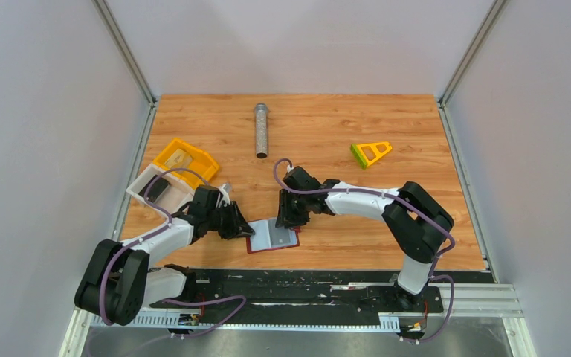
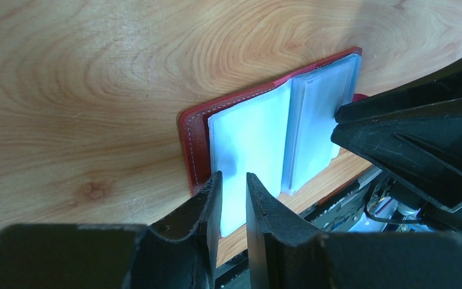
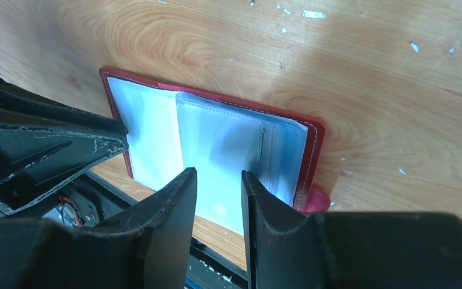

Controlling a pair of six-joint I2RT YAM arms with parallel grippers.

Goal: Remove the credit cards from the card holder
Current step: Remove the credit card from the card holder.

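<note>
card holder [image 1: 272, 236] lies open and flat on the wood table [image 1: 342, 119], close to the near edge, left of centre, dark-red cover down and pale blue-grey pocket pages [image 2: 249, 135] facing up. left gripper [image 1: 244, 227] is at its left edge, right gripper [image 1: 291, 222] at its top-right corner, both low over it and tips pointing at each other across the holder. left wrist view: left fingers [image 2: 207, 208] are parted by a narrow gap, with the near edge of the left-hand pocket page showing in the gap; can't tell if the tips touch the page, nothing clamped. right wrist view: right fingers [image 3: 177, 205] are parted a bit wider, over the near edge of the right-hand stack of pages; gap is far wider than a page, so not gripping anything, contact unclear. snap tab [image 3: 317, 198] sticks out from the cover's edge on the right gripper's side. tan-gold card [image 1: 181, 158] sits in the yellow tray [image 1: 202, 162] at the table's left edge, dark card [image 1: 157, 189] in the white tray [image 1: 140, 186] just nearer, the two trays touching, both well apart from the holder. metal tube [image 1: 261, 130] lies farther back near the middle, yellow-green triangular piece [image 1: 370, 153] back right
</note>
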